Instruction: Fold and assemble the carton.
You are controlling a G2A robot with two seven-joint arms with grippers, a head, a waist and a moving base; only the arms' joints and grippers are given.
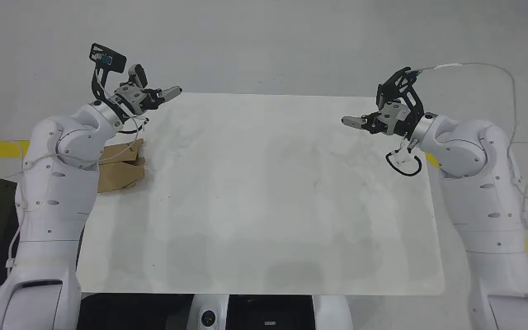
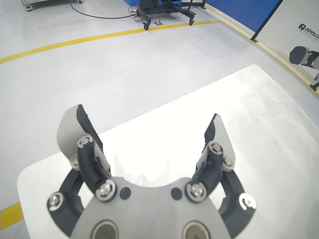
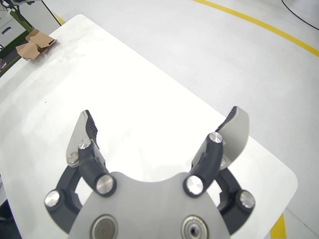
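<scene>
A brown cardboard carton (image 1: 121, 165) lies crumpled and partly folded at the white table's left edge, partly under my left arm; the right wrist view shows the carton (image 3: 35, 44) far across the table. My left gripper (image 1: 167, 92) hangs open and empty over the table's far left corner, its fingers (image 2: 87, 128) spread wide. Over the far right side, my right gripper (image 1: 355, 121) is open and holds nothing, with its fingertips (image 3: 91, 123) well apart above the bare tabletop.
The white table (image 1: 264, 206) has rounded corners and a top bare but for the carton. Grey floor with yellow lines surrounds it. A black wheeled stand (image 2: 162, 3) and a blue panel (image 2: 244, 1) stand far off on the floor.
</scene>
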